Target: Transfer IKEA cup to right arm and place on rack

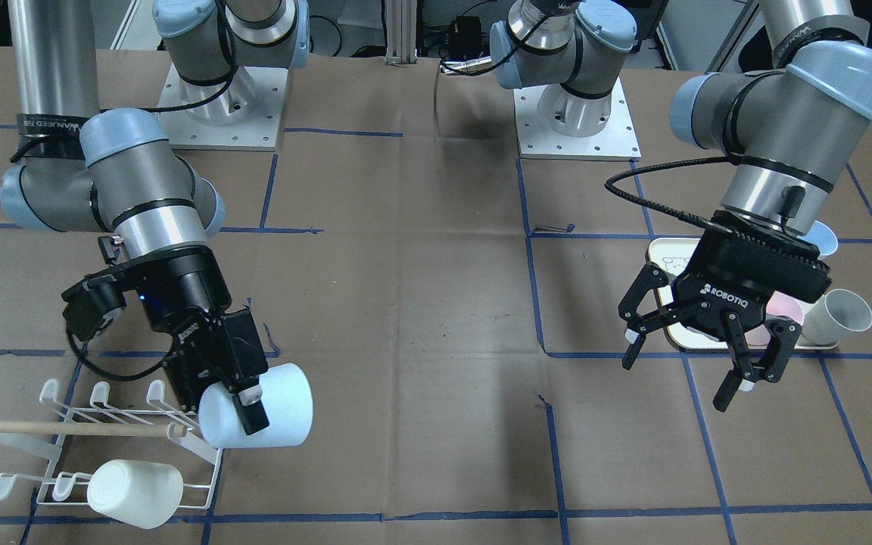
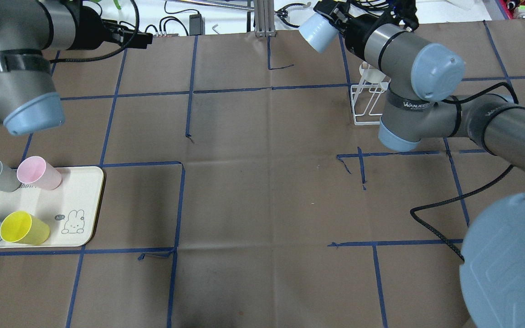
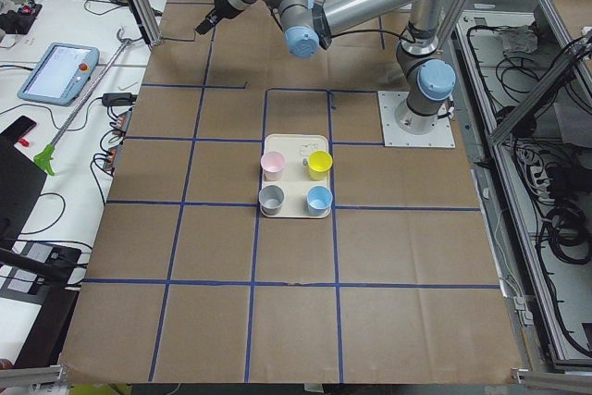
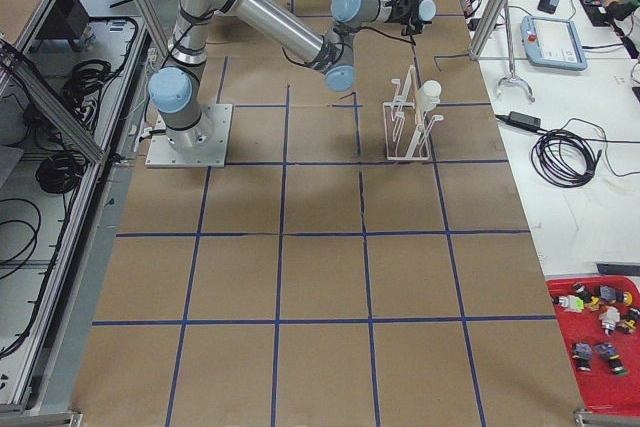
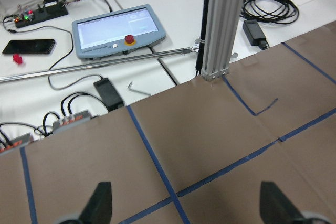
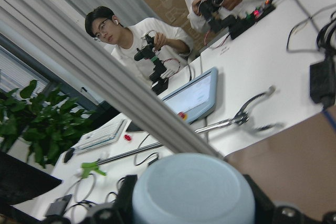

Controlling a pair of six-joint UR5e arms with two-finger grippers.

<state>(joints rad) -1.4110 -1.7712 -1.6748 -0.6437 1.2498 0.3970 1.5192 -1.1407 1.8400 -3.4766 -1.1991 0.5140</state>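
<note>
Exterior front-facing: the right gripper [image 1: 250,405] fingers pinch the cup [image 1: 283,415] by its wall; the left gripper [image 1: 697,371] gapes empty. Likely light, rigid, slick plastic.

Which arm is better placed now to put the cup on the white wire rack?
Right. The right gripper is shut on the pale blue plastic cup beside the white wire rack; the left gripper hangs open and empty, far away.
</note>
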